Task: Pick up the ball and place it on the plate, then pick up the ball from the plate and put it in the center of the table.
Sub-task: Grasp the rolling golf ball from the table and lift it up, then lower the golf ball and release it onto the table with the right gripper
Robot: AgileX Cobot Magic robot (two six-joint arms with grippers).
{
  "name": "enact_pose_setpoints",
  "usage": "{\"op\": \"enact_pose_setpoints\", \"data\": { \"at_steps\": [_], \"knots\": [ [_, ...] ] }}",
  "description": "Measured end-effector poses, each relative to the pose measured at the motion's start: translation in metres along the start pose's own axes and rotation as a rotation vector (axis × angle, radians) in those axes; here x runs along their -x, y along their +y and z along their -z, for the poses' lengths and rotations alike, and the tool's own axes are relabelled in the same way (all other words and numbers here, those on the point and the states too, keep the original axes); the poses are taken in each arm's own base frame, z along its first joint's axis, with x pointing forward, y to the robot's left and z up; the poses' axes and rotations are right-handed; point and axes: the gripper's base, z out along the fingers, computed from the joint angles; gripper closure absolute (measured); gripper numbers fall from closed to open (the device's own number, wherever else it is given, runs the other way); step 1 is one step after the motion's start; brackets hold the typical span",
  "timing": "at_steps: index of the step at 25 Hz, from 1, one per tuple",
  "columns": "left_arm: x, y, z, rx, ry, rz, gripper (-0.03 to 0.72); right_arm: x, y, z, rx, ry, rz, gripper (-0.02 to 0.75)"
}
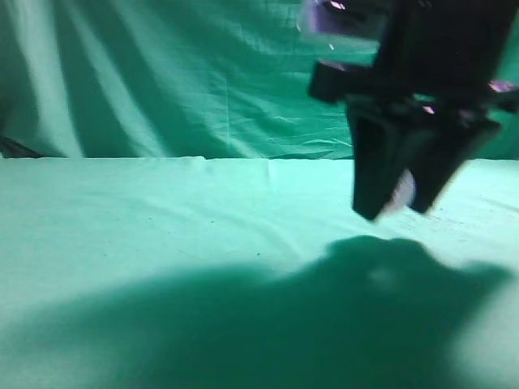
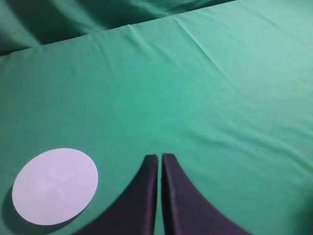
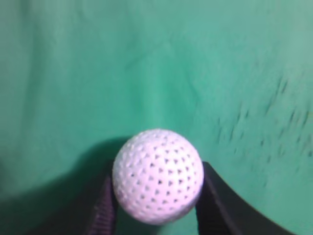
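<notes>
Your right gripper [image 3: 157, 196] was clamped on the ball [image 3: 158, 175], held clear above the table [image 1: 146, 235] toward its right edge; your left gripper [image 2: 160, 159] was closed on nothing, near the plate [image 2: 55, 186]. The ball looked hard, light and round, likely to roll; grip it across the middle. The green cloth was wrinkled and soft, with room all around.

The ball [image 3: 158, 176] is white and closely dimpled, clamped on both sides between the dark fingers of the right pincer [image 3: 156, 196] and held clear above the tabletop [image 3: 146, 63] (in the exterior view only a pale blur of it shows). The tabletop is green cloth, faintly creased. The plate [image 2: 55, 186], round, flat and white, lies bare on it.
</notes>
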Motion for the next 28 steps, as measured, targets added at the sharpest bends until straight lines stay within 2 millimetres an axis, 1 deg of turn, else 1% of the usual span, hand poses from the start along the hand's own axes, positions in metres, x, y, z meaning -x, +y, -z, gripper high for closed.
{"op": "enact_pose_setpoints", "data": {
  "at_steps": [2,5,8,9,11,12,15,18,19,21,23,28],
  "knots": [
    [0.0,-0.001,0.004,-0.001,-0.016,-0.001,0.688,0.018,0.0,0.013,0.0,-0.027,0.003,0.421],
    [-0.002,-0.004,0.011,-0.017,-0.01,-0.008,0.688,0.052,0.001,0.043,0.0,-0.109,0.031,0.421],
    [-0.005,-0.007,0.019,-0.037,-0.007,-0.01,0.688,0.08,0.003,0.066,0.007,-0.169,0.054,0.421],
    [-0.005,-0.008,0.022,-0.038,-0.014,-0.013,0.688,0.089,0.003,0.071,0.011,-0.184,0.061,0.421],
    [-0.005,-0.009,0.026,-0.039,-0.027,-0.017,0.688,0.105,0.005,0.072,0.026,-0.19,0.079,0.421],
    [-0.006,-0.009,0.027,-0.039,-0.029,-0.017,0.688,0.113,0.007,0.069,0.037,-0.192,0.089,0.421],
    [-0.015,-0.008,0.021,-0.026,-0.025,-0.009,0.688,0.135,0.012,0.048,0.083,-0.176,0.092,0.421],
    [-0.025,-0.007,0.015,-0.007,-0.026,0.0,0.688,0.151,0.015,0.014,0.102,-0.13,0.107,0.421],
    [-0.026,-0.007,0.014,-0.004,-0.026,0.002,0.688,0.156,0.016,0.007,0.105,-0.124,0.122,0.421],
    [-0.027,-0.006,0.013,0.001,-0.033,0.003,0.688,0.164,0.021,-0.009,0.109,-0.104,0.143,0.421],
    [-0.026,-0.006,0.013,0.003,-0.038,0.004,0.688,0.173,0.03,-0.018,0.115,-0.106,0.168,0.421],
    [-0.025,-0.006,0.013,0.008,-0.045,0.003,0.688,0.184,0.049,-0.045,0.13,-0.081,0.204,0.421]
  ]
}}
